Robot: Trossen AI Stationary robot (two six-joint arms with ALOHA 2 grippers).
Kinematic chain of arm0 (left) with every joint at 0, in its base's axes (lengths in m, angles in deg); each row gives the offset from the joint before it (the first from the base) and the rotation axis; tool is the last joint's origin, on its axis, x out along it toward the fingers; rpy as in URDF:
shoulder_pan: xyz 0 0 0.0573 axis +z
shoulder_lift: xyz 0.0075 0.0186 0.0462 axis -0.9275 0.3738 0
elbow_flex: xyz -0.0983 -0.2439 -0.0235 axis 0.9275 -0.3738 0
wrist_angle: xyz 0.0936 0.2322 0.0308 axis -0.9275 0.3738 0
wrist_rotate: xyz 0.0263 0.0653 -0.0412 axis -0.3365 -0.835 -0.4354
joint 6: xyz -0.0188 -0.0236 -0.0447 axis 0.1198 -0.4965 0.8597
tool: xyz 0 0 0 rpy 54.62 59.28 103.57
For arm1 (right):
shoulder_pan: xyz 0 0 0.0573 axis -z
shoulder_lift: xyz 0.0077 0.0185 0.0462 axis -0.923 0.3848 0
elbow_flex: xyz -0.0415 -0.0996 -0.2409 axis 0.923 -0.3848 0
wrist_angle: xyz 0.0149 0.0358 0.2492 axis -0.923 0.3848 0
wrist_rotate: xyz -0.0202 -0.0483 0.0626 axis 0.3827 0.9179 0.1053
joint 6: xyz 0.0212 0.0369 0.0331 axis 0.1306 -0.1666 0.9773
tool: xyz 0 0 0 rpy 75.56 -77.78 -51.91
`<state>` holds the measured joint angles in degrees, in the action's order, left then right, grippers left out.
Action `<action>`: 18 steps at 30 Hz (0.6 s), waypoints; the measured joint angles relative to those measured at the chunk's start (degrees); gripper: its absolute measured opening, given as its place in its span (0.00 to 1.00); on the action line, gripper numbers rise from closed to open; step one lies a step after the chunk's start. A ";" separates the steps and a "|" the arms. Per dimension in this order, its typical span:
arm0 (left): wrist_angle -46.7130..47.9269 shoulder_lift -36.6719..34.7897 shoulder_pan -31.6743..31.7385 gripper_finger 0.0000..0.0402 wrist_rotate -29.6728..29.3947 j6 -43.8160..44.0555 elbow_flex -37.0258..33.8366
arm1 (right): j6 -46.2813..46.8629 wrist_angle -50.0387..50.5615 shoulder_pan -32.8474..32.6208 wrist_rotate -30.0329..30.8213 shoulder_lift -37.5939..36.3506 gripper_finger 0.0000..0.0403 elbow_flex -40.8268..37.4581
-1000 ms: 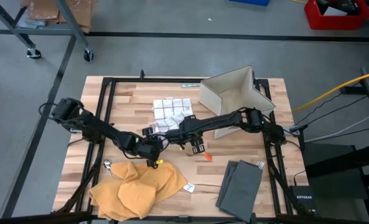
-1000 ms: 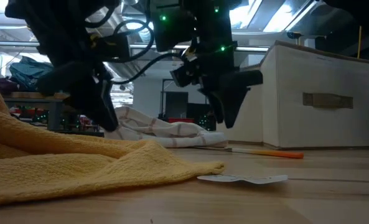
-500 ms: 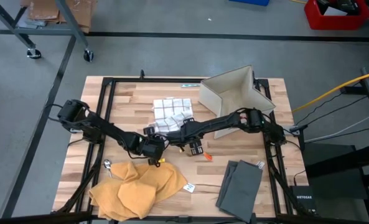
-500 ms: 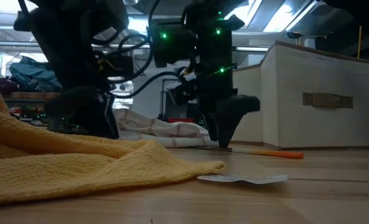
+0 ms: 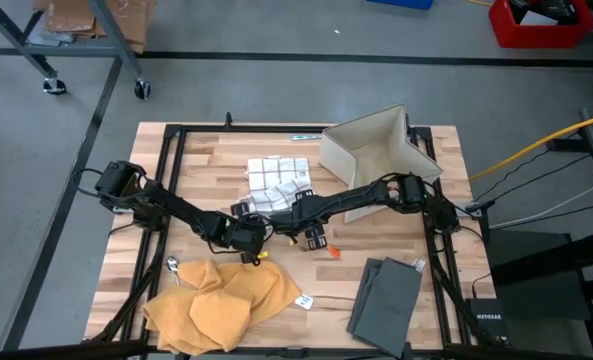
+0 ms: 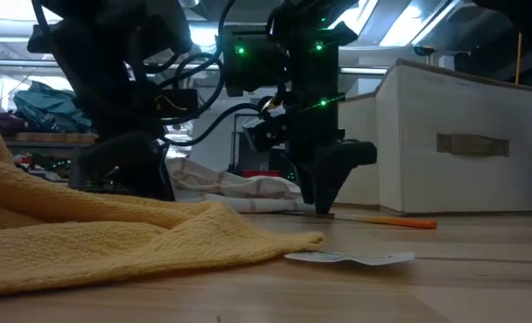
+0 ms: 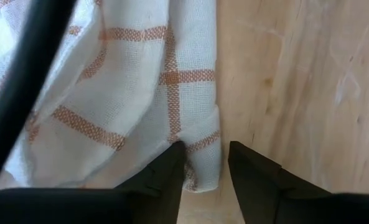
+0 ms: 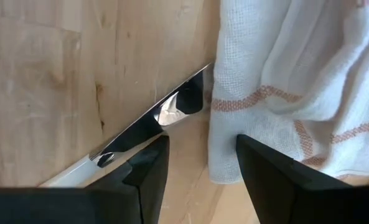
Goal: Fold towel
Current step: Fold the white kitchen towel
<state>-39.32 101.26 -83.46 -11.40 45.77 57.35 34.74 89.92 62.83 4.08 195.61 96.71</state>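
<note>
Checked towel (image 5: 276, 182) is lain just ahead of both grippers. Left gripper (image 7: 206, 165) is parted astride a corner; right gripper (image 8: 200, 158) is open beside another corner.

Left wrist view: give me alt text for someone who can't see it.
The left gripper has its two dark fingers straddling the corner edge of a white towel with orange checks, which lies rumpled on the wooden table. A dark cable crosses in front of the towel.

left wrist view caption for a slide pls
Left pincer open, straddling a corner of the white checked towel on the wooden table.
</note>
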 joint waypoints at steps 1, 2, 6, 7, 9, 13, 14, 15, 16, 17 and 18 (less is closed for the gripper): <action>-0.19 0.01 0.01 0.26 0.00 0.05 -0.02 | 0.03 -0.04 0.04 -0.26 0.00 0.48 -0.01; -0.41 0.02 0.01 0.24 0.00 0.13 -0.04 | 0.04 -0.11 0.07 -0.38 0.02 0.47 -0.04; -1.00 0.07 0.04 0.11 -0.37 1.92 -0.05 | 0.07 -0.42 0.04 -0.79 0.09 0.38 -0.11; -1.06 0.09 0.10 0.08 -0.62 2.59 -0.05 | 0.09 -0.42 0.04 -0.86 0.11 0.33 -0.11; -1.09 0.09 -0.01 0.03 -0.69 4.17 -0.05 | 0.13 -0.37 0.00 -1.15 0.13 0.24 -0.13; -0.98 0.09 -1.11 0.02 -0.97 6.83 -0.05 | 0.27 0.26 -0.03 -1.07 0.25 0.05 0.27; -0.87 0.07 -1.48 0.02 -0.87 7.36 -0.07 | 0.28 0.91 0.02 -1.16 0.28 0.03 0.42; -0.73 -0.15 -1.88 0.01 -0.51 8.31 -0.07 | 0.31 1.52 0.07 -1.27 0.29 0.03 0.51; -0.83 -0.24 -2.25 0.01 0.34 9.00 -0.07 | 0.33 2.23 0.07 -1.32 0.35 0.04 0.68; -0.70 -0.80 -2.70 0.01 1.35 9.99 -0.07 | 0.33 3.23 0.07 -1.62 0.41 0.05 1.09; -0.62 -1.26 -3.21 0.01 2.64 10.69 -0.07 | 0.33 4.24 0.07 -2.32 0.52 0.04 1.60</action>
<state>-39.94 100.00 -86.68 -8.77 56.46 57.28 35.07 94.16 62.90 1.76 196.13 98.31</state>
